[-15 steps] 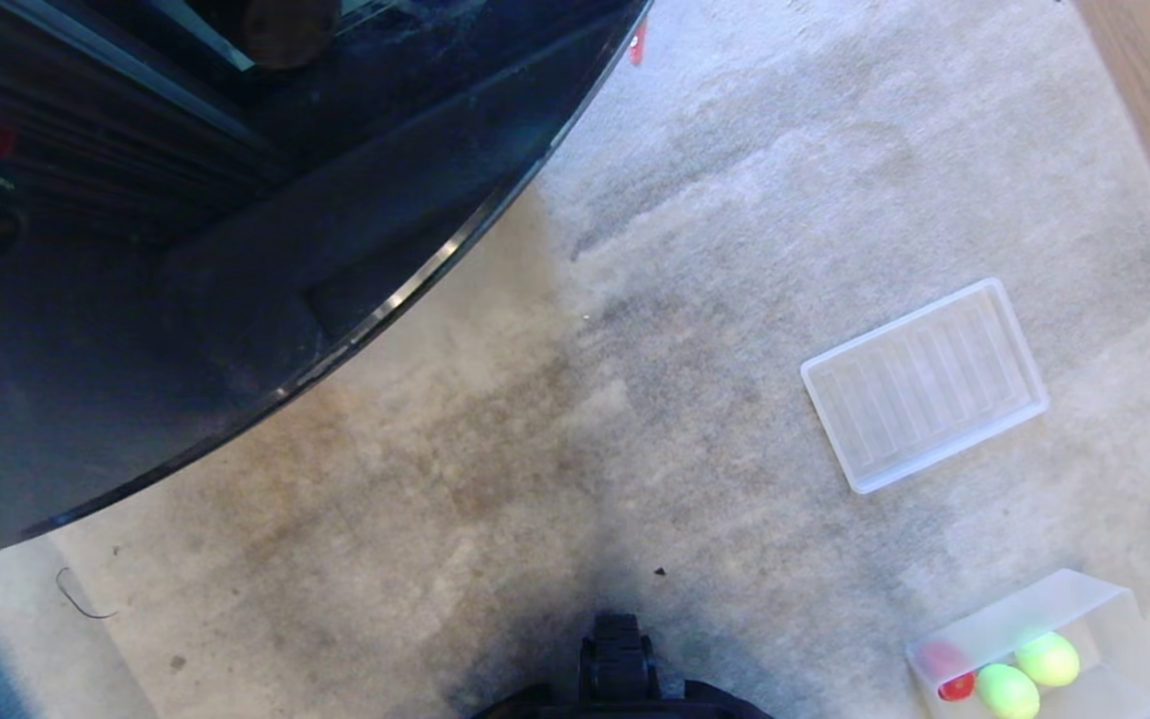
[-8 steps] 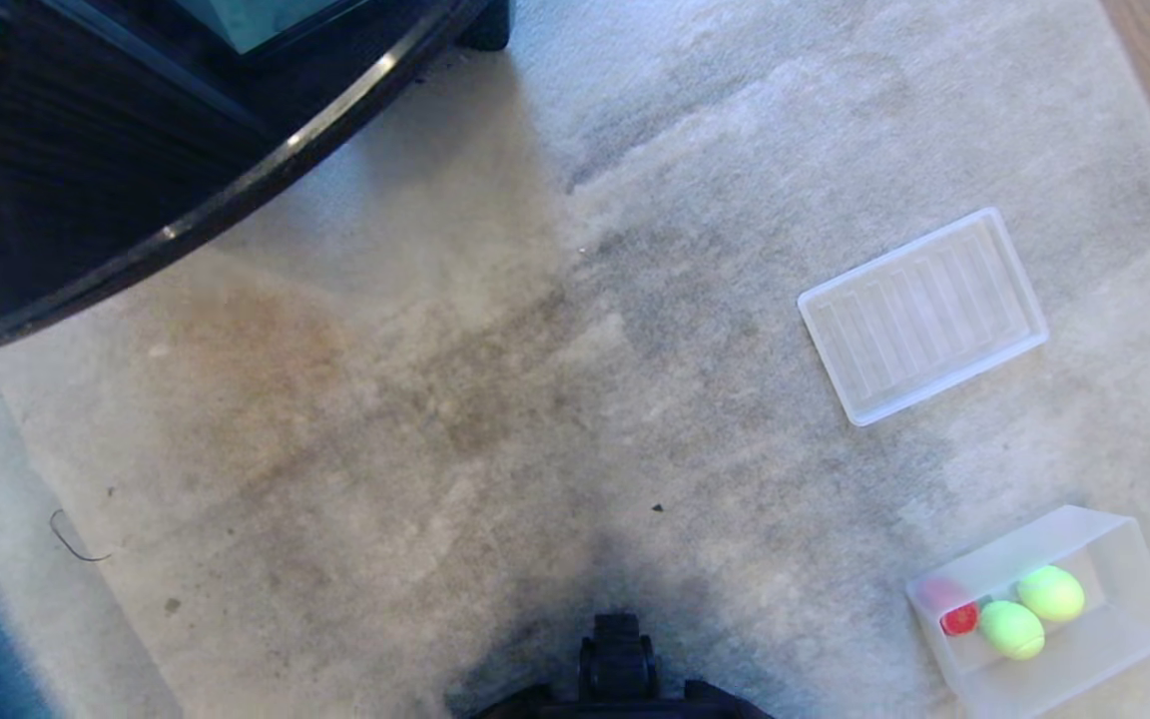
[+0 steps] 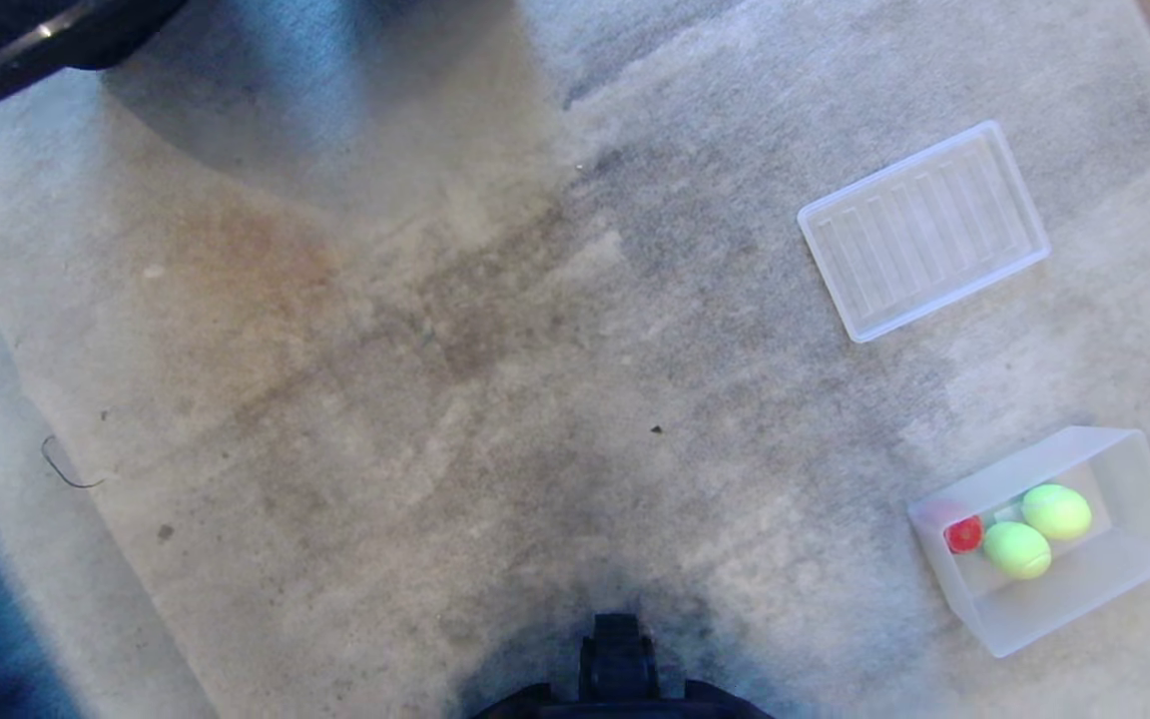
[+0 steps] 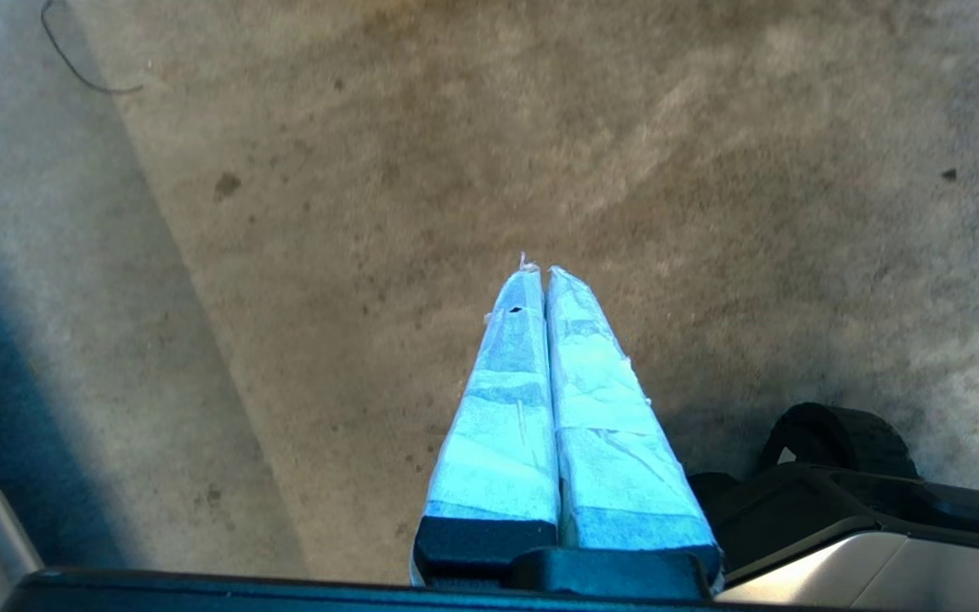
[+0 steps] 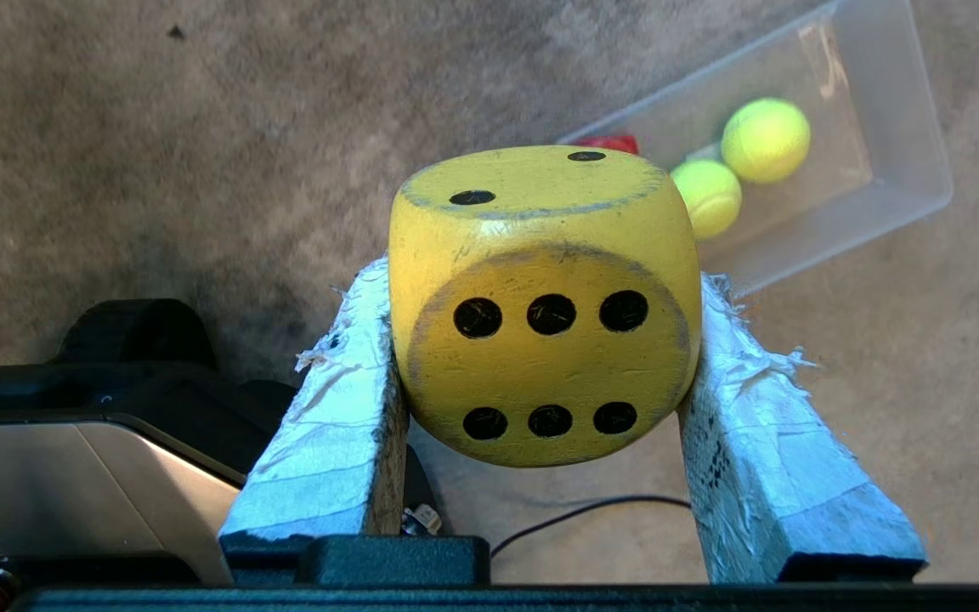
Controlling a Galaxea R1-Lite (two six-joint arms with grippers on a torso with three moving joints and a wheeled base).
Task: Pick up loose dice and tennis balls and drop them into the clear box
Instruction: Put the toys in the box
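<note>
- Right gripper (image 5: 540,340) pinches the yellow die (image 5: 545,310) by two opposite flat faces, six pips toward the wrist camera
- Die looks hard and smooth with rounded edges; I judge it rigid and light, safest squeezed mid-face
- Box (image 3: 1129,584) sits on the carpet (image 3: 435,399) at my front right, near the carried die, holding two balls (image 3: 1017,549) and a red die (image 3: 962,534)
- Lid (image 3: 924,230) lies well apart
- Left gripper (image 4: 540,272) hangs over carpet, jaws pressed together, empty
- Both arms held well above the floor by the base

right gripper (image 5: 540,340) clamps yellow die (image 5: 545,306), six face up; clear box (image 5: 897,204) beyond holds two tennis balls (image 5: 766,140), red die (image 5: 608,143)
</note>
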